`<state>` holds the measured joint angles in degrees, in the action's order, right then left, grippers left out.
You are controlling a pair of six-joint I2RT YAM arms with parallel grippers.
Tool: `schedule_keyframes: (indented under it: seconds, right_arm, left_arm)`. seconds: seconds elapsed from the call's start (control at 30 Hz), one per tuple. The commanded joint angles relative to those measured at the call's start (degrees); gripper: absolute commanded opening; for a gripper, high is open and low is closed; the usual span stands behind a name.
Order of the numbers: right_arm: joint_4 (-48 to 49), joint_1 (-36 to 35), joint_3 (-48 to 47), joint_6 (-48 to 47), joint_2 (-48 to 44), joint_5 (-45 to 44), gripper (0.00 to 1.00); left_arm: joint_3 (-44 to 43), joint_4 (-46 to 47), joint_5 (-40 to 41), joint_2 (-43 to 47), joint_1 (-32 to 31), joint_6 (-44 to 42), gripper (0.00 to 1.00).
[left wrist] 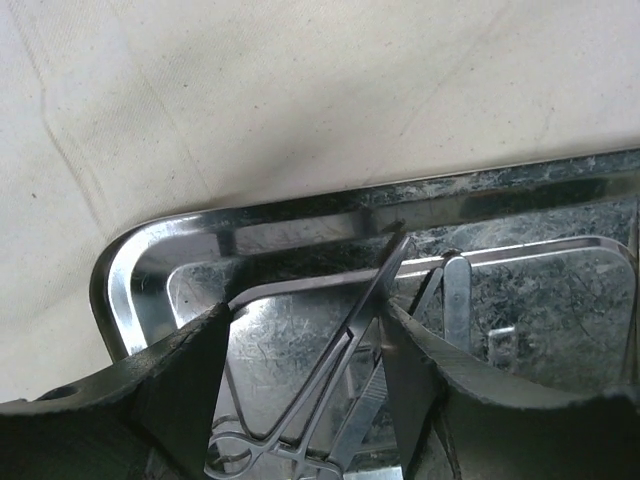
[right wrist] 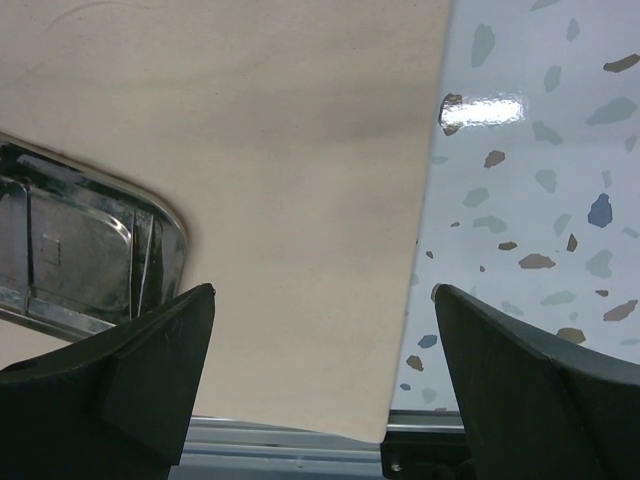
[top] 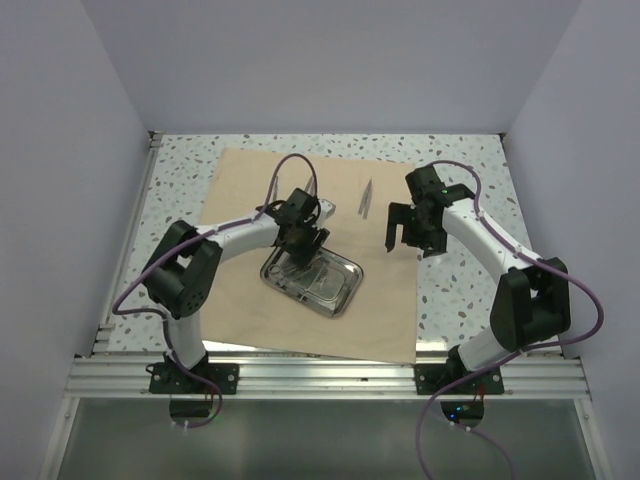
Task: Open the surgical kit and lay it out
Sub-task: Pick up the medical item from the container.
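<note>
Left gripper (left wrist: 305, 325): lowered into the steel tray (top: 343, 272), jaws partly open, one finger on each side of a ring-handled instrument (left wrist: 335, 365) lying on the tray floor. Nothing is clamped; finger contact cannot be determined. Right gripper (right wrist: 325, 300): jaws wide apart, empty, above the right edge of the tan sheet (top: 250, 190). The tray rests on the sheet near its centre. Tweezers (top: 366, 198) lie on the sheet beyond the tray
</note>
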<state>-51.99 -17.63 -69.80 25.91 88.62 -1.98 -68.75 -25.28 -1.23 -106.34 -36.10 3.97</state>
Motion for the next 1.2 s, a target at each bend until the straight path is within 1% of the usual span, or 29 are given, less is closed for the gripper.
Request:
schedule_keyframes:
  seconds: [0.0,0.1,0.23,0.3,0.33,0.4,0.47,0.53,0.7,0.73,0.77,0.87,1.0,1.03,1.1,1.17]
  right_arm:
    - [-1.2,-0.2,-2.1,0.3,-0.4,-0.4,0.96]
    - [-1.3,-0.2,-2.6,0.4,0.0,-0.4,0.96]
    - [-1.0,-0.2,-3.1,0.6,0.9,-0.4,0.96]
    - [-0.8,-0.2,-3.3,0.7,1.2,-0.1,0.96]
    - [-0.7,-0.2,-3.4,0.8,1.4,-0.1,0.95]
    - [-0.7,-0.2,-3.6,0.8,1.6,0.0,0.95]
    - [-0.7,-0.2,-3.6,0.8,1.6,-0.2,0.95]
    - [-0.4,-0.2,-3.4,0.8,1.7,-0.2,0.95]
    - [-0.4,-0.2,-2.9,0.6,1.9,0.0,0.95]
    - [-0.3,-0.2,-3.0,0.5,2.0,0.0,0.95]
    - [-0.4,-0.2,-2.9,0.5,1.9,0.0,0.95]
    - [-0.4,-0.2,-3.1,0.4,2.2,0.1,0.95]
    - [-0.3,-0.2,-3.2,0.2,2.0,0.0,0.96]
    - [-0.3,-0.2,-3.1,0.1,1.8,0.0,0.96]
    - [-0.1,-0.1,-3.1,0.0,1.7,-0.3,0.96]
    - [0.1,-0.1,-2.7,-0.2,1.6,-0.3,0.96]
  left_arm:
    - [-1.6,2.1,2.2,-1.8,-0.2,0.3,0.64]
    - [-1.8,2.0,2.6,-2.4,-0.2,-0.1,0.62]
    - [-2.5,1.4,5.8,-4.6,-0.2,0.7,0.51]
    - [-2.9,0.9,4.8,-5.3,-0.1,0.8,0.48]
    - [-2.9,0.9,4.1,-5.5,-0.3,0.8,0.42]
    - [-2.2,1.2,2.5,-5.5,-0.2,1.0,0.38]
    - [-1.5,1.2,1.5,-6.2,-0.3,1.0,0.37]
    - [-1.1,1.1,-1.7,-8.3,-0.3,1.2,0.36]
    - [-1.2,0.7,-1.7,-12.1,-0.3,2.8,0.3]
    - [-1.3,0.6,-1.8,-12.9,-0.3,3.1,0.24]
    - [-1.4,0.5,-1.8,-13.4,-0.3,3.2,0.21]
    - [-1.7,-0.6,-1.4,-14.4,-0.3,3.4,0.0]
    - [-2.5,-3.3,-1.1,-12.7,-0.2,3.4,0.0]
    - [-3.6,-4.2,-1.1,-11.0,-0.2,3.4,0.0]
    - [-5.2,-7.9,-0.3,-9.1,-0.2,3.4,0.0]
    - [-8.8,-12.0,0.7,-6.5,-0.2,3.3,0.0]
